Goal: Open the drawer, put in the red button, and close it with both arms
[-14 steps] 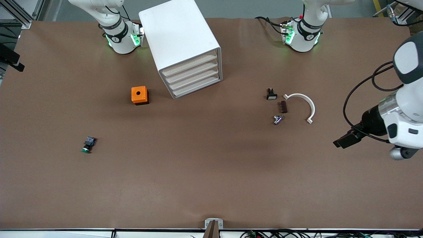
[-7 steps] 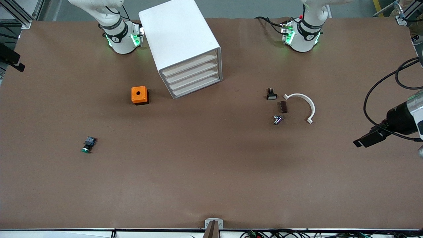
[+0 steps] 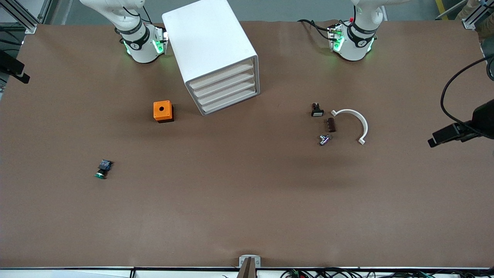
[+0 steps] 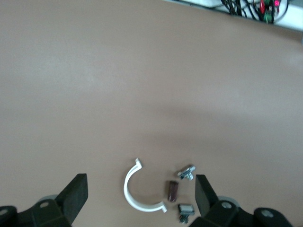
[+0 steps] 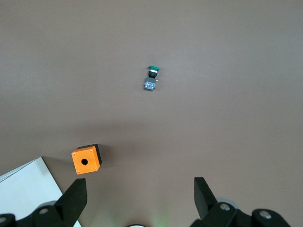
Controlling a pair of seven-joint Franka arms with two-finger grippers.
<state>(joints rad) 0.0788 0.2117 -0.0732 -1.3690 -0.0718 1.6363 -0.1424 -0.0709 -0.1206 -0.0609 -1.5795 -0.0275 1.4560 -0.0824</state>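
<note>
White drawer [image 3: 227, 92] shut, red button unseen; left gripper [image 4: 141, 201], right gripper [image 5: 140, 198] agape

Brown matte table covering [image 3: 247, 200], evenly lit, faint soft shadows. Grey floor strip [image 3: 285, 9] along robot-base edge. Aluminium frame post [image 3: 23, 15] at one corner. Cable bundle [image 3: 328, 273] along camera-side edge.

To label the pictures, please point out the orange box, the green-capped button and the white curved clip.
orange box [image 3: 162, 110]: front view, top face beside the hole.
green-capped button [image 3: 103, 169]: front view, middle of its body.
white curved clip [image 3: 362, 121]: front view, middle of the arc.
</note>
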